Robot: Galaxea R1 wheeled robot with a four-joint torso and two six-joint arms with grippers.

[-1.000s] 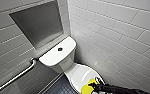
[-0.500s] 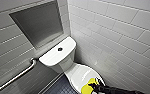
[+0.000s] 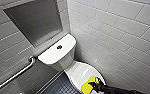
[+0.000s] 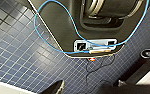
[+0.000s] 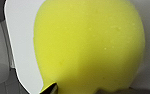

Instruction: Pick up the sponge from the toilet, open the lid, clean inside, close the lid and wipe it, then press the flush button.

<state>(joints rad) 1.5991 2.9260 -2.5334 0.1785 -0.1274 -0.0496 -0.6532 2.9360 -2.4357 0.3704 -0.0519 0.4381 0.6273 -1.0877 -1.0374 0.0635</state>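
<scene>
Where the lid (image 3: 78, 72) nears the tiled wall (image 3: 116, 37), the right gripper (image 3: 94, 84) seemingly clamps the sponge (image 3: 86, 88).

Closed lid (image 3: 83, 72) — sponge (image 3: 88, 86) on it.

We observe bright, even, diffuse light in the head view. The white wall tiles (image 3: 121, 30) carry a soft sheen and the glossy lid (image 3: 82, 72) reflects pale glare. The wall recess (image 3: 33, 22) reads darker grey. Tile lines bow toward the edges. The floor tiles (image 4: 18, 50) appear dimmer. The sponge (image 5: 91, 45) is partly shaded.
</scene>
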